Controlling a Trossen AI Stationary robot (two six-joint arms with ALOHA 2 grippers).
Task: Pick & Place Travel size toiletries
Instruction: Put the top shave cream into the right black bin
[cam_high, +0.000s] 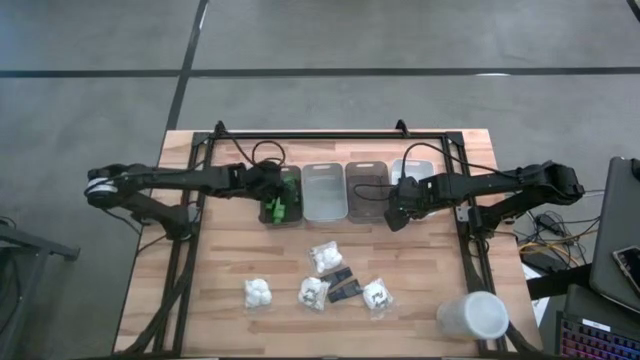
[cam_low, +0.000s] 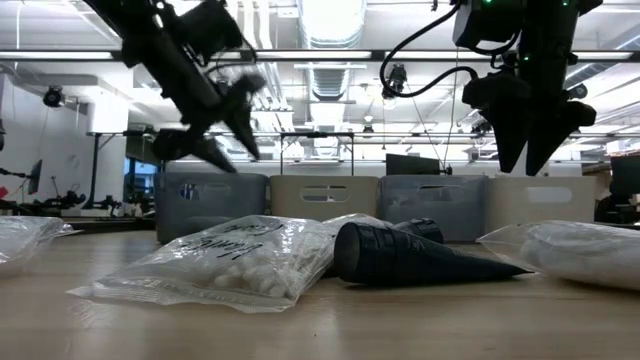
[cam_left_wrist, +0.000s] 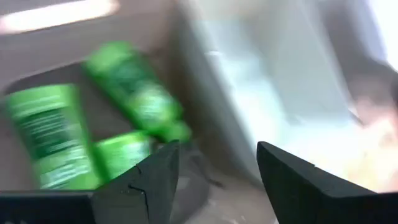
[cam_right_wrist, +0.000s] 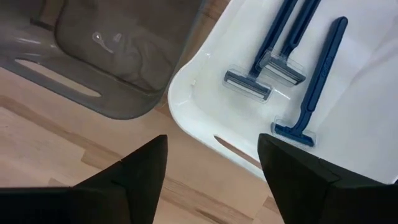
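Nearest, four packets of white puffs (cam_high: 322, 256) and two black tubes (cam_high: 343, 283) lie unsorted on the table, while beyond, green bottles (cam_high: 277, 209) and blue razors (cam_right_wrist: 283, 59) sit binned beneath the empty, open left gripper (cam_high: 270, 180) and right gripper (cam_high: 398, 216).

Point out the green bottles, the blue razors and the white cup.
green bottles (cam_left_wrist: 134, 93), left wrist view, middle bottle's body
blue razors (cam_right_wrist: 249, 85), right wrist view, one razor's head
white cup (cam_high: 473, 316), high view, its side

No legible text anywhere.
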